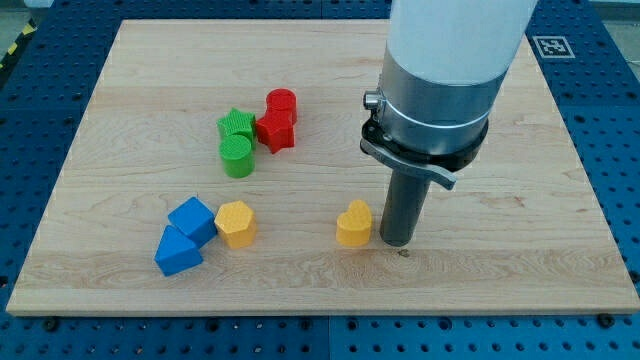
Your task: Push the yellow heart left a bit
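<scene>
Lowest on the wooden surface (520, 270): blue triangular block (177, 253) touching blue cube (192, 219), yellow hexagon (236, 222) just beside. Farther right, yellow heart (354, 223), with my tip (397, 243) just beside its right; no hand on rod. Farther back: green cylinder (237, 156), green star (237, 125), red star (274, 130), red cylinder (282, 103), clustered.

Arm (450, 60) cut off by the view's top edge. Whether my tip (397, 243) touches the yellow heart (353, 224) is perhaps too close to tell. Red star (274, 130) overlaps red cylinder (282, 103).
</scene>
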{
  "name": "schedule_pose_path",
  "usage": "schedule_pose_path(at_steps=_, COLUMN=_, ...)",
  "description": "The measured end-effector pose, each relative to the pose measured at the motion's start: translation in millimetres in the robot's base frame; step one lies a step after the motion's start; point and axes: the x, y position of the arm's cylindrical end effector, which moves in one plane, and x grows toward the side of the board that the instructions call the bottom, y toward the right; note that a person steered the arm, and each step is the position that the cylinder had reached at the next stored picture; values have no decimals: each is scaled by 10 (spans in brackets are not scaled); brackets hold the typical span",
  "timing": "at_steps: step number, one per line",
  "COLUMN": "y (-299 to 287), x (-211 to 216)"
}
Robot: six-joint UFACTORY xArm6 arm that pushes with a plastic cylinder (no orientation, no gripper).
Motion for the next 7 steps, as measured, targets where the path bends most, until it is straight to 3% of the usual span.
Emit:
schedule_pose_path(at_steps=4, y=29, x=-138)
schedule_pose_path(at_steps=7, y=-495, x=-138)
